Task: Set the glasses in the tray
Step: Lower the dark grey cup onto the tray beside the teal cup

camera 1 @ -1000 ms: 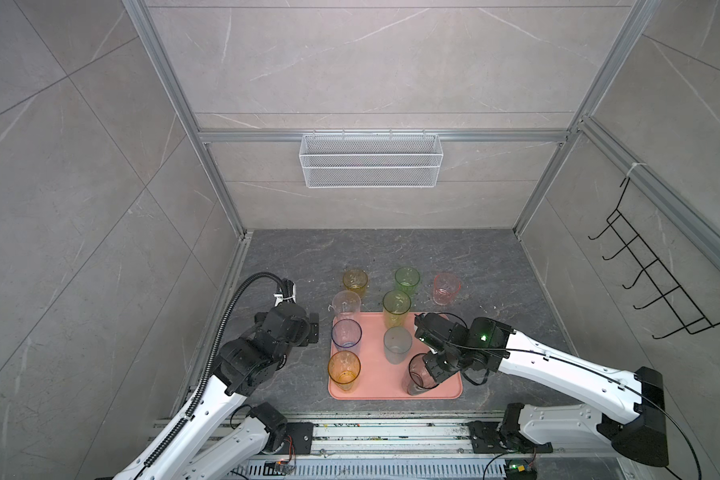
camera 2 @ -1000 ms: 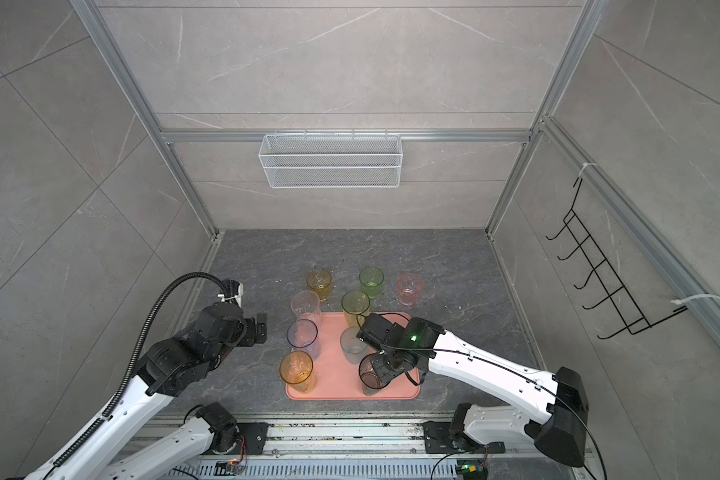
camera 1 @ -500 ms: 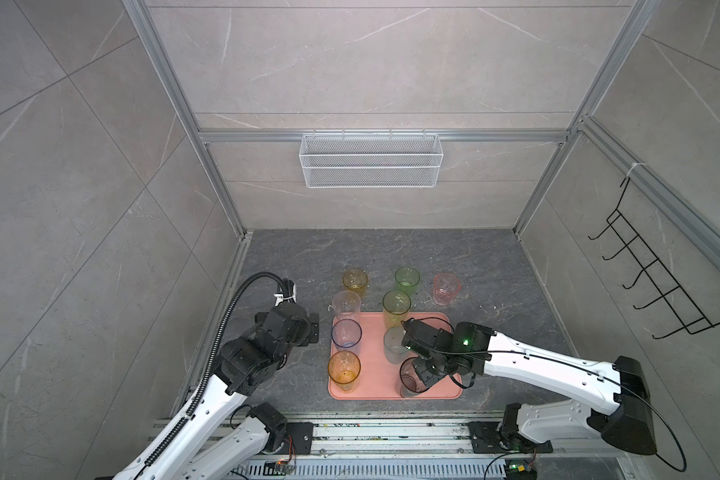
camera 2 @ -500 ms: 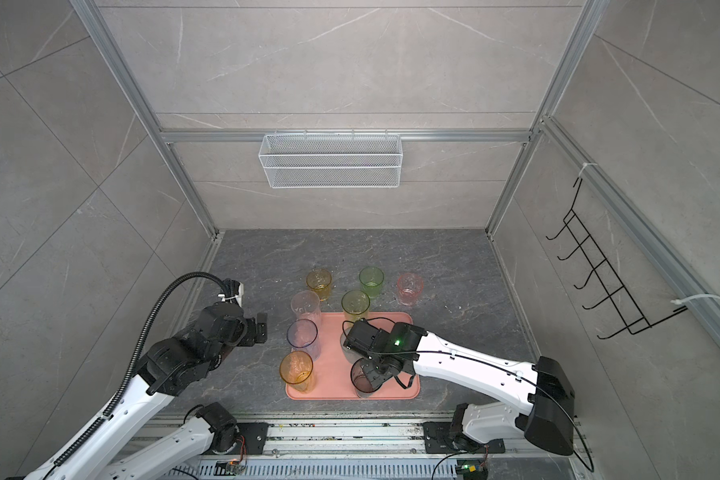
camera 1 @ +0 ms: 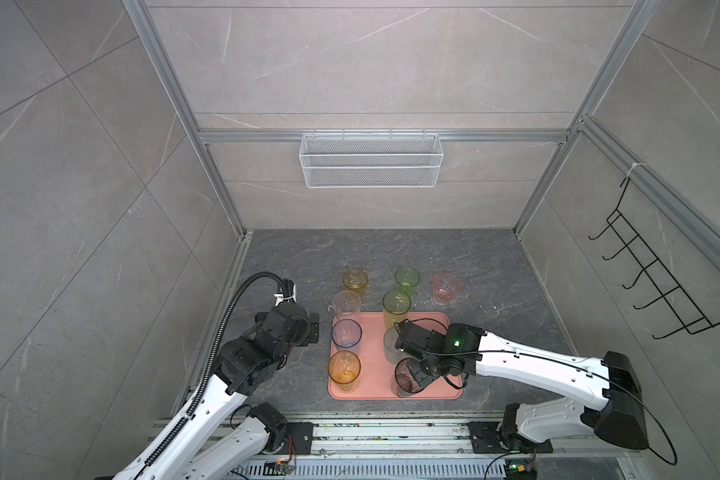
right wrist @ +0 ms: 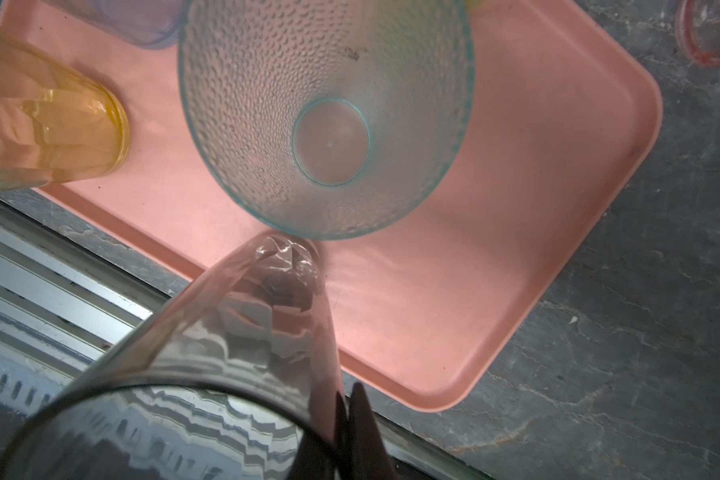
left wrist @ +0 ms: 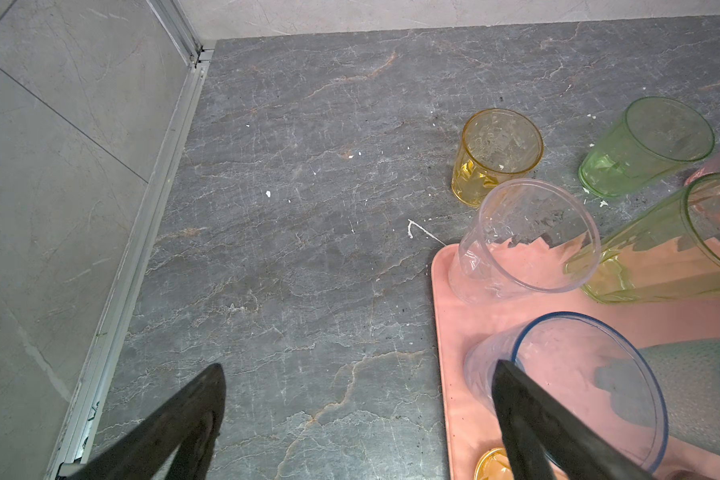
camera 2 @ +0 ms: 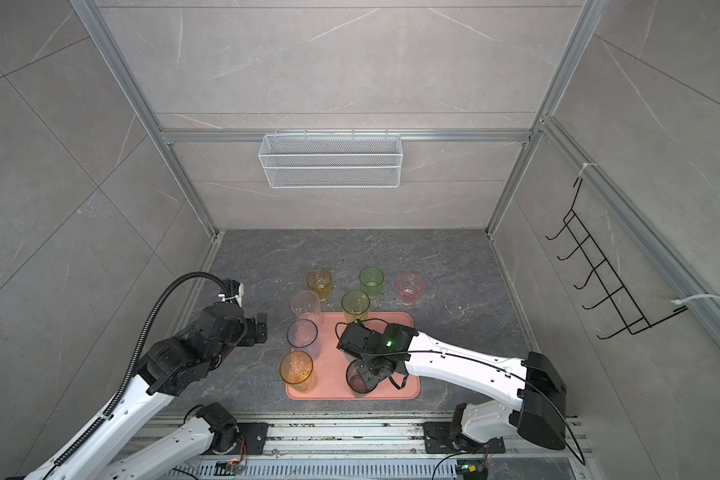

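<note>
Smoky black transparent tumbler [camera 1: 406, 379] stands upright at the near edge of the flat salmon-pink plastic tray [camera 1: 373, 385], its rim pinched between the closed fingers of my right gripper [camera 1: 421, 371]. Six tumblers are in the tray. Three short ones, amber tumbler [camera 1: 355, 282], green tumbler [camera 1: 407, 280] and pink tumbler [camera 1: 447, 287], stand behind it. My right arm reaches low across the tray. My left gripper [left wrist: 358, 370] gapes wide beside the tray, holding nothing, elbow bent.

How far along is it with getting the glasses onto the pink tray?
Done: five stand on the tray: clear glass, blue glass, tall amber glass, yellow-green glass, teal glass. In hand: the right gripper is shut on the smoky glass at the tray's front. Left: short amber glass, short green glass and pink glass on the table behind.
</note>
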